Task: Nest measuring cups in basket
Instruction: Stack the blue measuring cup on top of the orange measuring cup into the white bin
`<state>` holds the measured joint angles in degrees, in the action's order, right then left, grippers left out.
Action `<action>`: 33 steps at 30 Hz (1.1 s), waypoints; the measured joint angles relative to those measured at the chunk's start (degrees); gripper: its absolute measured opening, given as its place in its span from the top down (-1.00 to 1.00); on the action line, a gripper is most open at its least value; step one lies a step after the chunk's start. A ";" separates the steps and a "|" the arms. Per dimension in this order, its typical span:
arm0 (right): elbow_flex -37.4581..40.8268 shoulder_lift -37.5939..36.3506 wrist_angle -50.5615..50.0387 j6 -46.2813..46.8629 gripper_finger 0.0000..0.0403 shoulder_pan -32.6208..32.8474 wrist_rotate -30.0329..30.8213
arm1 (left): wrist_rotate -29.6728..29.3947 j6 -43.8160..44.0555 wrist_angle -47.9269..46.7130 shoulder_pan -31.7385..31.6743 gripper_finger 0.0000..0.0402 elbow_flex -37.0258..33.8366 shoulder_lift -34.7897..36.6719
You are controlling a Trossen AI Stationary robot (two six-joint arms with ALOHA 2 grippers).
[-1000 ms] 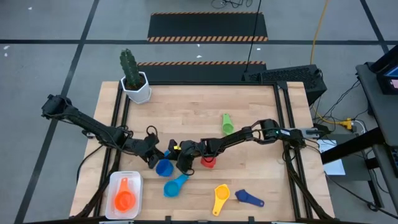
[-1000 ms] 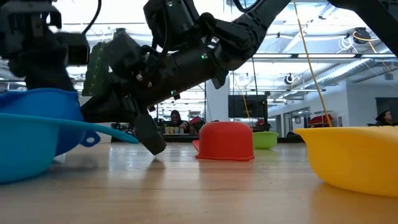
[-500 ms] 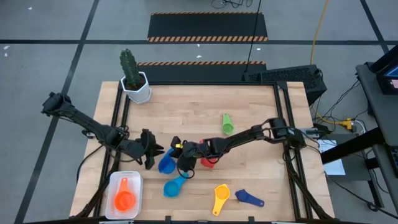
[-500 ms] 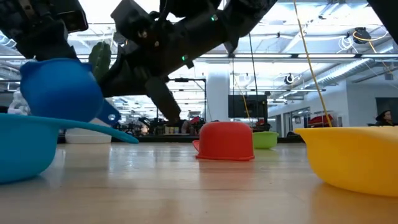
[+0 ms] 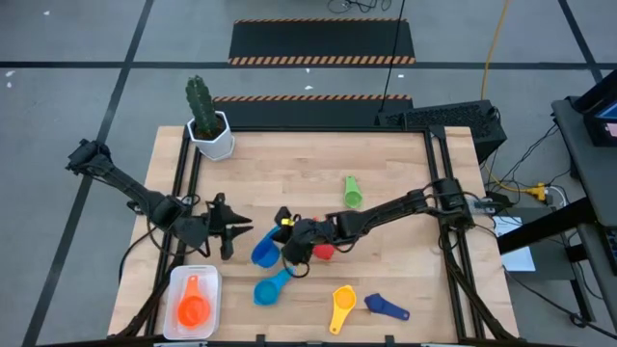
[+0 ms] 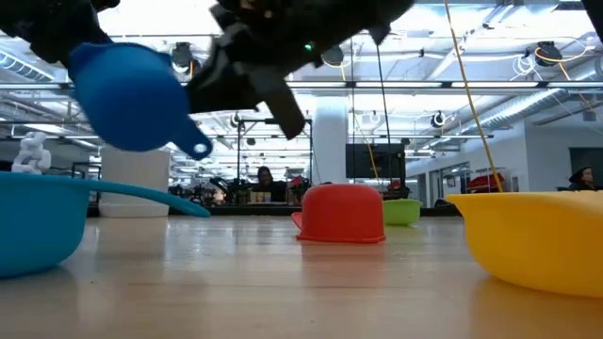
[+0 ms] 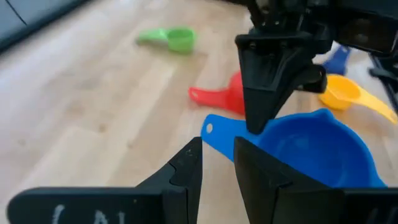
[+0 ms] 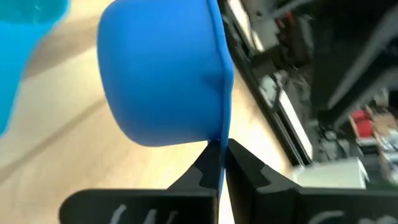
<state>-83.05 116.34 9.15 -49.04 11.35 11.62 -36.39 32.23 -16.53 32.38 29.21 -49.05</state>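
Pinched by right gripper (image 8: 214,163) at handle of blue cup (image 5: 262,252): light, stiff, probably slippery plastic. Left gripper (image 7: 214,163) slightly parted, empty.

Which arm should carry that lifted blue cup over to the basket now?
Right. The right gripper already pinches the blue cup off the table by its handle. The left gripper is nearer the basket but grips nothing.
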 joint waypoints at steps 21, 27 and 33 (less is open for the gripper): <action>27.50 -15.78 44.43 13.81 1.00 0.77 0.41 | -5.33 -25.17 13.97 -1.66 0.13 -0.07 -9.22; 27.46 -15.73 48.69 17.37 1.00 0.76 0.38 | -6.83 -34.60 23.50 -2.14 -0.31 -0.07 -11.81; 27.46 -15.61 49.68 18.66 1.00 1.21 0.37 | -5.70 -36.74 24.84 -3.04 -0.35 -0.07 -10.54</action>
<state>-55.59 100.73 58.83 -30.37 12.57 11.99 -42.09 -4.51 8.31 29.34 29.15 -59.59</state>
